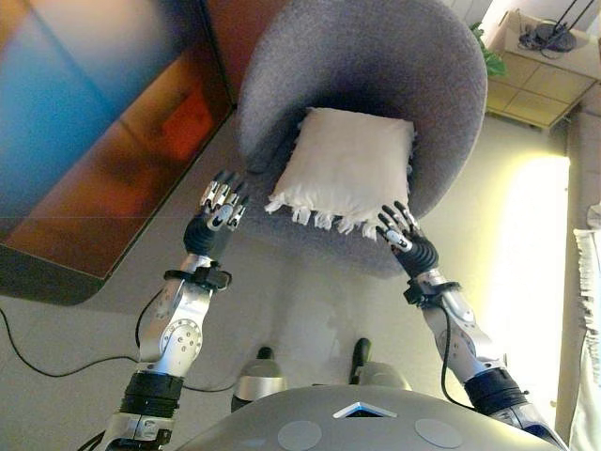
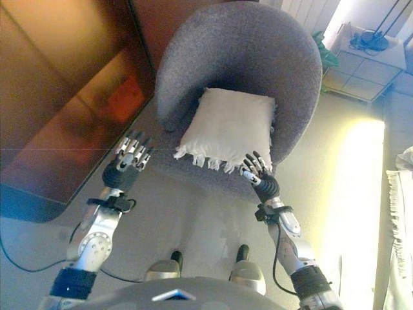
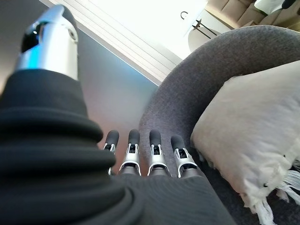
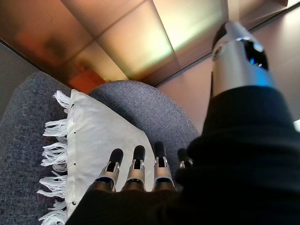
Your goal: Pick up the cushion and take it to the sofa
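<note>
A white square cushion (image 1: pixel 346 169) with a fringe along its near edge lies on the seat of a round grey armchair (image 1: pixel 366 66). My left hand (image 1: pixel 221 209) hovers open just off the cushion's near left corner, beside the chair's edge, touching nothing. My right hand (image 1: pixel 402 230) is open with its fingertips (image 4: pixel 139 154) at the cushion's near right corner, over the fringe. In the right wrist view the cushion (image 4: pixel 98 140) lies right past the straight fingers. The left wrist view shows the cushion (image 3: pixel 248 136) apart from the fingers (image 3: pixel 154 145).
A large reddish-brown glossy panel (image 1: pixel 103 132) runs along the left. A low white shelf unit (image 1: pixel 535 75) with dark items on top stands at the back right. Pale fringed fabric (image 1: pixel 590 272) shows at the right edge. Light floor (image 1: pixel 300 301) lies before the armchair.
</note>
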You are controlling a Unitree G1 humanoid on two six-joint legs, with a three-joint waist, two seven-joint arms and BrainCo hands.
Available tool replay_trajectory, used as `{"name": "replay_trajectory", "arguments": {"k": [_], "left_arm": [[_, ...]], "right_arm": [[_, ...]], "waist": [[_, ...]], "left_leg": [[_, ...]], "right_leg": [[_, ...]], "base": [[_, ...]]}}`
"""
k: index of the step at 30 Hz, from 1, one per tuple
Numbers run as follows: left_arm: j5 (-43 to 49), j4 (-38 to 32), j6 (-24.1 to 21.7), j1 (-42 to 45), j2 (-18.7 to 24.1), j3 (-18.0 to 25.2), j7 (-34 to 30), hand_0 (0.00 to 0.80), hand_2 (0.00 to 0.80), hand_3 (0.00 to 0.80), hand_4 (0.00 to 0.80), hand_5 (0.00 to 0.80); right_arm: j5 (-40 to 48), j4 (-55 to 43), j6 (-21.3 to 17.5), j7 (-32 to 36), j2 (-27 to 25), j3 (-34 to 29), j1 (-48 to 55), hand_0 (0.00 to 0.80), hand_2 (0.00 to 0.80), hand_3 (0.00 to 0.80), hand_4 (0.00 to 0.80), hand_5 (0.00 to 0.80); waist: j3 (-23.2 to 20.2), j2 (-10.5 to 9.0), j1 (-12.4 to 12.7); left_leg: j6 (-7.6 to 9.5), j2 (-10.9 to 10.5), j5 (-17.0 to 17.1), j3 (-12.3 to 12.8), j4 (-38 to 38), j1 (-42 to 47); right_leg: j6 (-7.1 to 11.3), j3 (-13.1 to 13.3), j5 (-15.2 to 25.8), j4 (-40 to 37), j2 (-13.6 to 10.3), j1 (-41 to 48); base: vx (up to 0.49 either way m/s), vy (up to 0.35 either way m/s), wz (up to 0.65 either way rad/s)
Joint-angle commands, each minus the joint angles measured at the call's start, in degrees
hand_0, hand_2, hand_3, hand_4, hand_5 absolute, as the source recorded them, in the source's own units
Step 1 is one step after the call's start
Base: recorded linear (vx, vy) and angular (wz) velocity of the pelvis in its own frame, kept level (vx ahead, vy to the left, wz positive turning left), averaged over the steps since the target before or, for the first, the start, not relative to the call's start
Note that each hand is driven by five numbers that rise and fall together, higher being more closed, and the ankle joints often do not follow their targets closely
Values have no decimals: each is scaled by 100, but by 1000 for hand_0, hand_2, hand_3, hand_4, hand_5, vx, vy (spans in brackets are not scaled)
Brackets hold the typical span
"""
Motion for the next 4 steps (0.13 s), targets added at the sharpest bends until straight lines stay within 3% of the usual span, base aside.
{"name": "replay_trajectory", "arguments": {"k": [1,4], "left_arm": [[-80,-204,-130,-327,228,-45,-39,0,0,0,0,0],[-89,-202,-112,-332,220,-34,-48,0,0,0,0,0]], "right_arm": [[41,-335,-309,14,142,-82,-186,0,0,0,0,0],[37,-347,-296,-3,159,-86,-185,0,0,0,0,0]], "waist": [[-87,-198,-2],[-86,-193,-9]], "left_leg": [[80,-22,454,-2,-96,-513],[80,-21,449,-1,-106,-496]], "right_leg": [[461,-159,-204,53,-442,283],[460,-149,-203,50,-440,287]], "base": [[0,0,0],[0,0,0]]}}
